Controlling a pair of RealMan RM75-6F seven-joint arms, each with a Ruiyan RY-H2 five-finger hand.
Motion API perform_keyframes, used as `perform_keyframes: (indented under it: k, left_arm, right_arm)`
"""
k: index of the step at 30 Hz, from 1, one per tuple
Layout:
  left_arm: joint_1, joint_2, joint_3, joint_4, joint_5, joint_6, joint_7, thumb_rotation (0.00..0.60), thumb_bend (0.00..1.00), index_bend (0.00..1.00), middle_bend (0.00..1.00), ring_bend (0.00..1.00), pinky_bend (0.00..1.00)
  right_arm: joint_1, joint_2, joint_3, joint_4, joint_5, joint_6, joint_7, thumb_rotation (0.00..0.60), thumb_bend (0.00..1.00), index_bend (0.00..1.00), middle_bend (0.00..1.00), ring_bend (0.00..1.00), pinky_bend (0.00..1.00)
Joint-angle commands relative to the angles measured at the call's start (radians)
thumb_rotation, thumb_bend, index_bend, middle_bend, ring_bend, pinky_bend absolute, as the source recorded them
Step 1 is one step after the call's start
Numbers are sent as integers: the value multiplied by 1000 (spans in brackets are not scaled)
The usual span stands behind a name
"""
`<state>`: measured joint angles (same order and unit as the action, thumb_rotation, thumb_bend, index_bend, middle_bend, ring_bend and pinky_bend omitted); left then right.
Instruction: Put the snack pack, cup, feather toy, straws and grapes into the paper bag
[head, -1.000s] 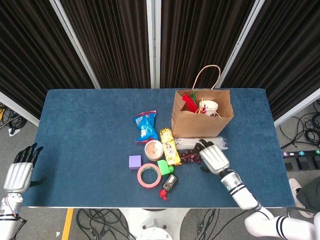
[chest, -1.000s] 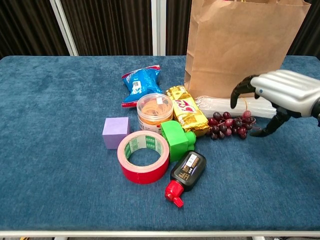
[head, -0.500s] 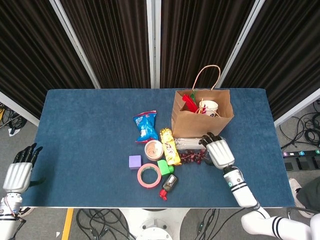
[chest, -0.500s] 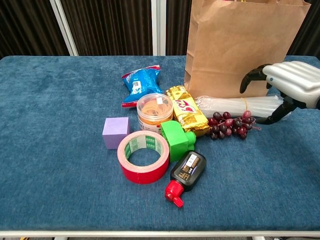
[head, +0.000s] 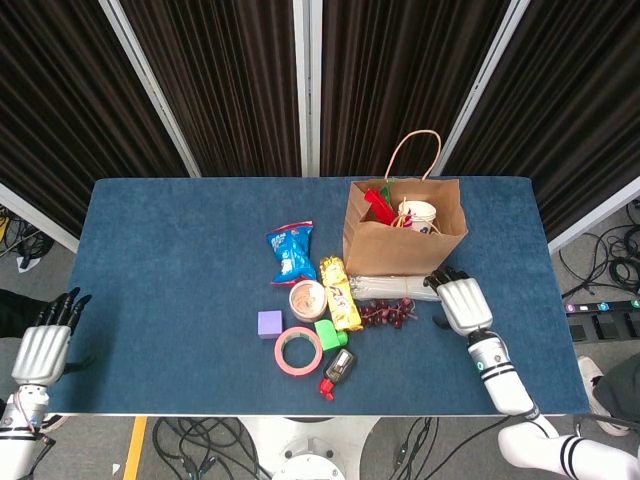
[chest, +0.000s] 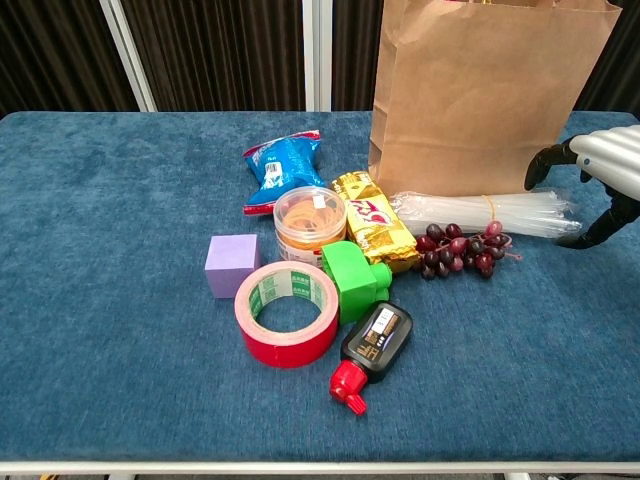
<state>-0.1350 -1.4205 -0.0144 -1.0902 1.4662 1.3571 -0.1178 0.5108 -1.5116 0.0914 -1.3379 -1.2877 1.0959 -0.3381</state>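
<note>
While my right hand (head: 463, 303) hovers empty with fingers spread at the straws' (chest: 485, 213) right end, the grapes (chest: 458, 251) lie centre-right before the bag (head: 404, 240); my left hand (head: 42, 345) idles empty, lower left.

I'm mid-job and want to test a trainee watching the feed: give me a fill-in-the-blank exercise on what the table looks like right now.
1. The grapes lie on the table just in front of the bundle of ____.
2. The cup sits inside the ____.
3. The right robot hand holds ____.
4. The tape roll lies beside a purple ____.

Missing words: straws; paper bag; nothing; cube
</note>
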Motion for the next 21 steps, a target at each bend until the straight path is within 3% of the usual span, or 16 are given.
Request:
perform_keyframes:
  k: [1,12,21]
  left_arm:
    - [0,0,0,1,0,-1,1,600,24,148,66,14,130]
    - [-6,-10,-2,6,3,-1,3,600,24,148,66,14,130]
    - [-5,-13,-1,17,2,-5,-4,600,24,148,66,14,130]
  right_arm:
    - [7,-6,4,17,4,-14,0,600,73,330,306,198,360]
    - [33,-53,27,97,14,-52,47,600,67,333,302,195,361]
    - [38,-85,32,137,24,-66,58,600,66,274,247,151,360]
